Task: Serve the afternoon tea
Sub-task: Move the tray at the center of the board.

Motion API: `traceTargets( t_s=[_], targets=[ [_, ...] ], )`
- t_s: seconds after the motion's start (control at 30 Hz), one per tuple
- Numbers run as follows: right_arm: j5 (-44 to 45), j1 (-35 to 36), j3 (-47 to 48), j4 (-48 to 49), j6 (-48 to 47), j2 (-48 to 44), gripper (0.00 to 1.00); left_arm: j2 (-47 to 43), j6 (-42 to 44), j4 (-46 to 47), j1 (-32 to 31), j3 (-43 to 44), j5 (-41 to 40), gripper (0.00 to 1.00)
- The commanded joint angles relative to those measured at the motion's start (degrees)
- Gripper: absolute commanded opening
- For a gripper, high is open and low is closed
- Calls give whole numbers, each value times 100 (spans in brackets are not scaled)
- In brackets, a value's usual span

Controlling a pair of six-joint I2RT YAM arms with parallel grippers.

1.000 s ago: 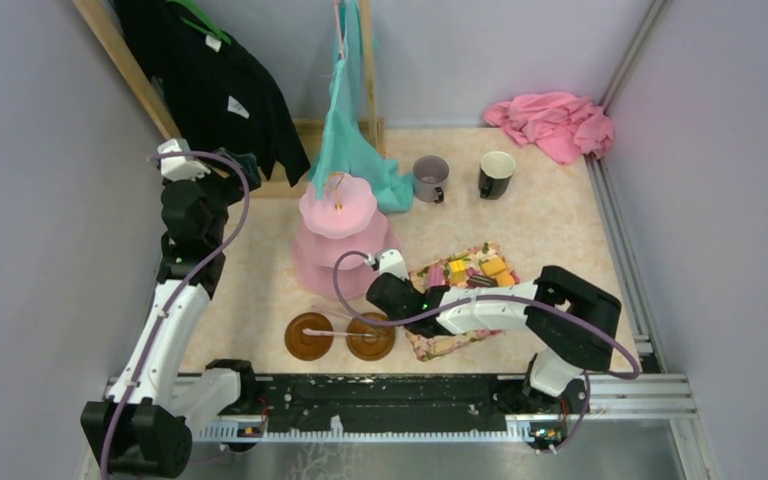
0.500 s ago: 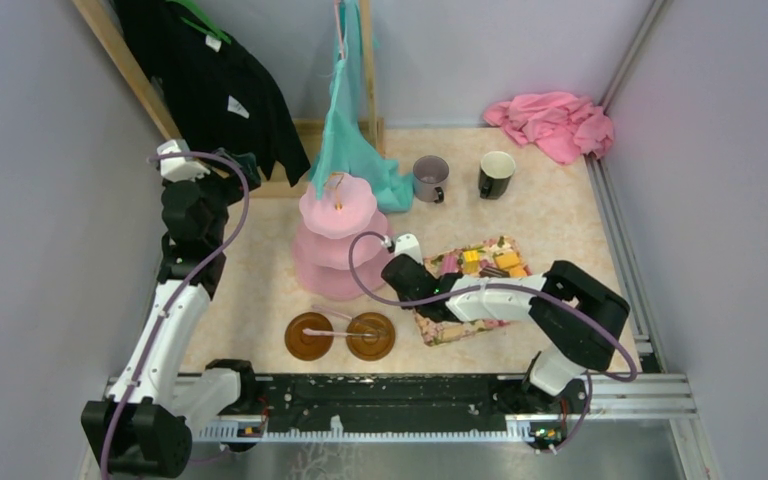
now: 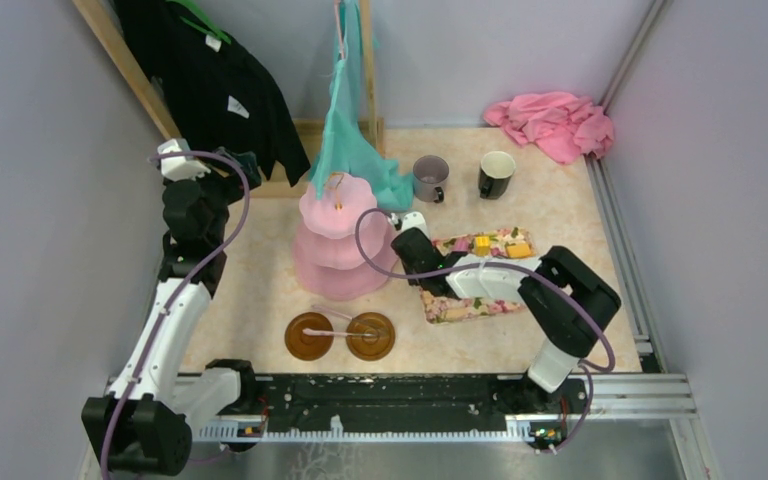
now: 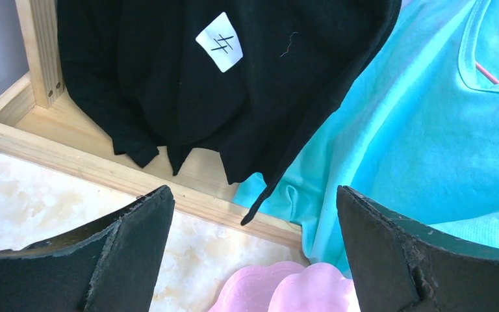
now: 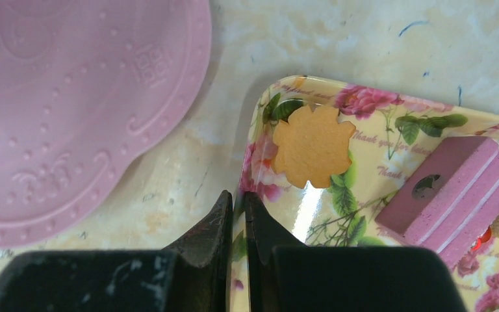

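Since the R gripper point(image 5: 239, 214) has its jaws shut on the thin rim of the floral tray point(image 5: 258, 130) at one corner only, the hold looks marginal: edge pinch, small contact, load off to one side. Tray sits on the table point(image 5: 364, 39) just beside the pink stand point(image 5: 71, 97), not touching. Orange flower cake point(image 5: 313, 145) and pink block cake point(image 5: 451, 185) lie loose on it. Risks, est.: (1) tray pivots or slips from the jaws if lifted, so cakes slide or spill; (2) a drag twd the stand knocks its bottom tier, and it looks tall, prob. tippy. L gripper point(image 4: 253, 214) hangs by the black garment point(image 4: 234, 97), jaws wide open, empty. Grey mug point(image 3: 429, 177), black mug point(image 3: 496, 173) and brown discs point(image 3: 309, 336) are well apart from the tray, not yet served.
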Motion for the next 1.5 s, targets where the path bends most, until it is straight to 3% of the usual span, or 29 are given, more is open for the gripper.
traceTargets(
  t_s=[0.0,0.83,1.17,1.47],
  targets=[
    [-210,-234,295,36,-393,419,0,40,-14,236,40,-38,-41,99],
    [-444,-780,1688,-92,-557,1362,0,288,4,369,39,-60,-14,99],
    [-488,-779,1551,-137,-553,925,36,357,-21,335,41,-18,80,99],
    [-507,-715,1278,-288,-567,175,48,323,-88,157,33,128,181,99]
  ],
)
